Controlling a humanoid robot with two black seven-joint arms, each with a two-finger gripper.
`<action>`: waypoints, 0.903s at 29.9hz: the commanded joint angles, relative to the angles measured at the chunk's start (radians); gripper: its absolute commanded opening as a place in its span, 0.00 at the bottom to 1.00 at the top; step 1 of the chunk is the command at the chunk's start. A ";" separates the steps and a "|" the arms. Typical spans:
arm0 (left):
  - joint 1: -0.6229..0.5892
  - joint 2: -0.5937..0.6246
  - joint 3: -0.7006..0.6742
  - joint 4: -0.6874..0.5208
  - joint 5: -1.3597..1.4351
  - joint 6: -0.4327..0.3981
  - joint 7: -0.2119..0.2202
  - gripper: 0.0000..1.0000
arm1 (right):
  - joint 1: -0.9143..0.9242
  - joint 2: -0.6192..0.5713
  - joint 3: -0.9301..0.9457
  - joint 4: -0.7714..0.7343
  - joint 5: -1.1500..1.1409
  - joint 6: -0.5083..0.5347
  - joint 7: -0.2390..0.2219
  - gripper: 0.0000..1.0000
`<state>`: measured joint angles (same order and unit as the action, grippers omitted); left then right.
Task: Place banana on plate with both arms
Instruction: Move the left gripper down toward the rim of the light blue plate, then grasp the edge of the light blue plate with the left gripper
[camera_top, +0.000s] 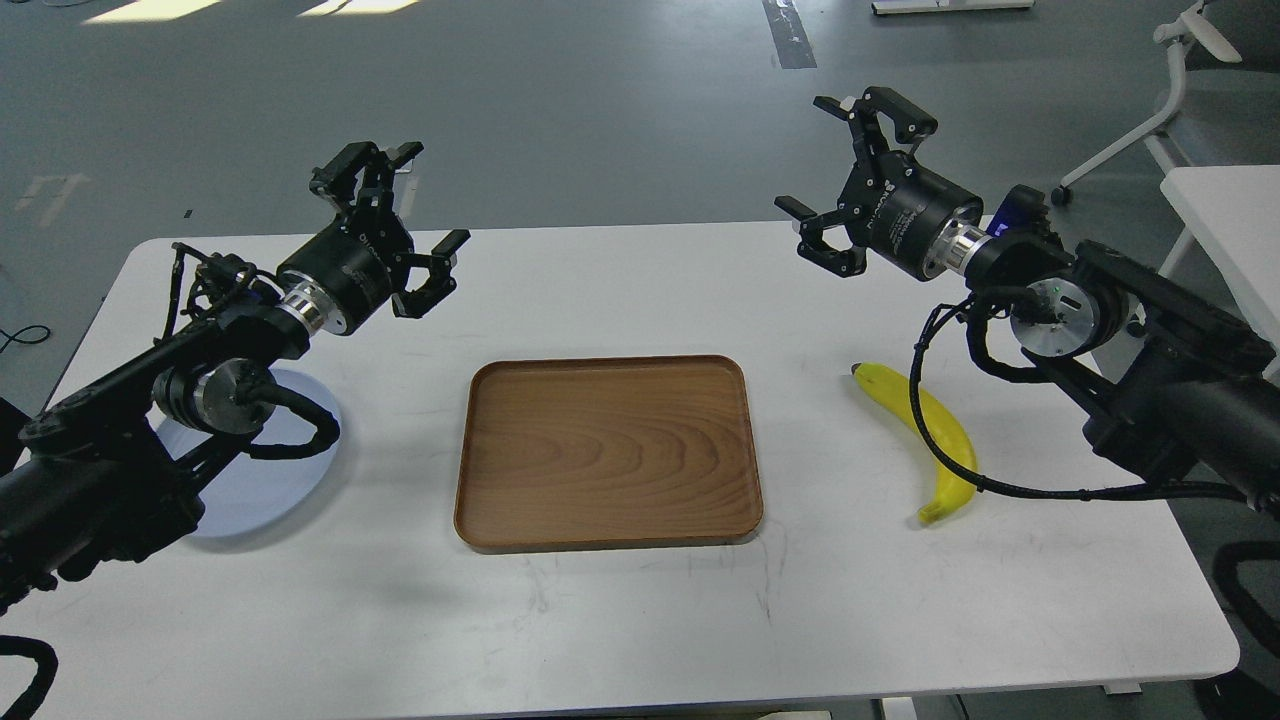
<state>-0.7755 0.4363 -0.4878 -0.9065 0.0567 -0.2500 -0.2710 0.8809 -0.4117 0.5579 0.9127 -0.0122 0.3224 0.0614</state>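
Observation:
The yellow banana lies on the white table at the right, a black cable of my right arm crossing it. The pale blue plate lies at the left, partly hidden under my left arm. My left gripper is open and empty, raised above the table behind the plate. My right gripper is open and empty, raised above the table's back edge, well behind and above the banana.
A brown wooden tray lies in the middle of the white table, between plate and banana. A white chair and another white table stand at the far right on the grey floor.

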 joint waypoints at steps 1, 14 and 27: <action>-0.001 -0.007 0.001 -0.002 0.003 0.020 -0.001 0.99 | -0.003 -0.001 0.000 -0.002 0.000 0.000 0.000 1.00; -0.005 -0.008 0.011 -0.006 0.141 0.103 -0.049 0.99 | -0.023 0.001 -0.003 -0.014 0.000 0.000 0.003 1.00; 0.025 0.211 0.092 -0.097 1.107 0.451 -0.194 0.99 | -0.022 -0.019 -0.001 -0.012 0.000 -0.005 0.006 1.00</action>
<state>-0.7609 0.5822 -0.4535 -0.9997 1.0307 0.1632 -0.4641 0.8603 -0.4180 0.5560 0.8992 -0.0123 0.3196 0.0672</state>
